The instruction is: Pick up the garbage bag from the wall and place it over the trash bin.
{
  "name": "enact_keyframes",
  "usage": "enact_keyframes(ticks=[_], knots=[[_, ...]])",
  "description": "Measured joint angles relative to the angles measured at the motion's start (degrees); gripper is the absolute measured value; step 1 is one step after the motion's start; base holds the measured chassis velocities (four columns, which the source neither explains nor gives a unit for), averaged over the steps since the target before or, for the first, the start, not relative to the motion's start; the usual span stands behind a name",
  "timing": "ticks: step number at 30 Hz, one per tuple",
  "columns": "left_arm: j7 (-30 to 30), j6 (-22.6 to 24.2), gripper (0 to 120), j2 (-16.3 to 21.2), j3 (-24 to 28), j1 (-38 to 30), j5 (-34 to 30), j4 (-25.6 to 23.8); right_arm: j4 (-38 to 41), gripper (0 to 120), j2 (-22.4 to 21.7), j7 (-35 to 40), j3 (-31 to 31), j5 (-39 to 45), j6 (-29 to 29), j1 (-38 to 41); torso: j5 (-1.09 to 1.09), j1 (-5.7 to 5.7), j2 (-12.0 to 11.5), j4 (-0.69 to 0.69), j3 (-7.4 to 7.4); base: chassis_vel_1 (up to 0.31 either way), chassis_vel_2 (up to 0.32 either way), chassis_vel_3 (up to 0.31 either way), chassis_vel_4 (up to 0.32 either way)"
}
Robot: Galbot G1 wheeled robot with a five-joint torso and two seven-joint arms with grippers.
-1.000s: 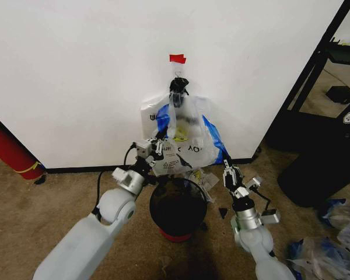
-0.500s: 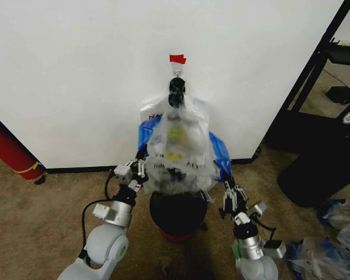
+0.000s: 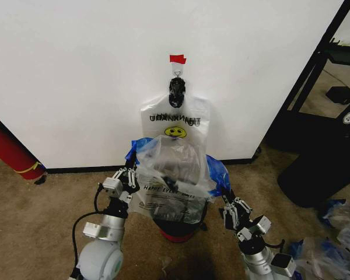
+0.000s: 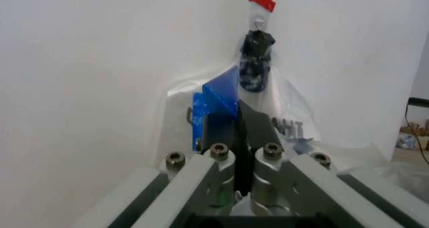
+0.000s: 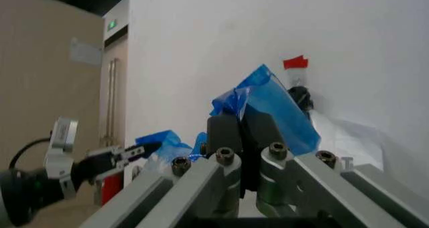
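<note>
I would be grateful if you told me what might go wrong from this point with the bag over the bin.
1. The left gripper and right gripper each pinch a blue handle patch of the garbage bag; thin plastic could slip or tear.
2. The bag hides most of the trash bin, so its mouth may miss the rim.
3. A second smiley bag hangs on the wall hook just behind and might snag.

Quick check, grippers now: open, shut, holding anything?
Left gripper: shut on the garbage bag, at a blue handle.
Right gripper: shut on the garbage bag's other blue handle.
</note>
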Motion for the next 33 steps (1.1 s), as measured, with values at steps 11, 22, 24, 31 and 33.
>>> enact_keyframes(ticks=[11, 22, 24, 31, 33], knots=[[1.8, -2.4, 0, -3.2, 2.1, 2.1, -4.8, 0.7, -1.3, 0, -0.2, -7.7, 5.9, 1.2, -0.2, 1.9, 0.0, 0.0, 0.0, 0.0, 0.0, 0.0, 0.0, 0.0, 0.0], [5.8, -6.0, 0, -5.8, 3.2, -1.3, -8.3, 10.3, -5.5, 0, 0.5, -8.6, 9.0, 0.8, 0.6, 4.2, 0.0, 0.01, 0.0, 0.0, 0.0, 0.0, 0.0, 0.0, 0.0], [6.0, -6.2, 0, -5.6, 3.2, -1.6, -8.3, 12.1, -6.4, 0, 0.5, -8.7, 8.4, 0.3, 1.0, 4.3, -0.02, 0.0, 0.0, 0.0, 0.0, 0.0, 0.0, 0.0, 0.0], [5.8, -6.2, 0, -2.3, 3.0, -1.1, -6.1, 13.9, -7.9, 0, -0.6, -9.1, 5.9, -1.9, 1.8, 3.6, -0.02, 0.0, 0.0, 0.0, 0.0, 0.0, 0.0, 0.0, 0.0], [5.4, -6.2, 0, -0.2, 2.3, -0.4, -4.2, 13.3, -8.3, 0, -2.0, -8.3, 4.6, -3.8, 1.5, 3.0, -0.02, 0.01, 0.0, 0.0, 0.0, 0.0, 0.0, 0.0, 0.0]])
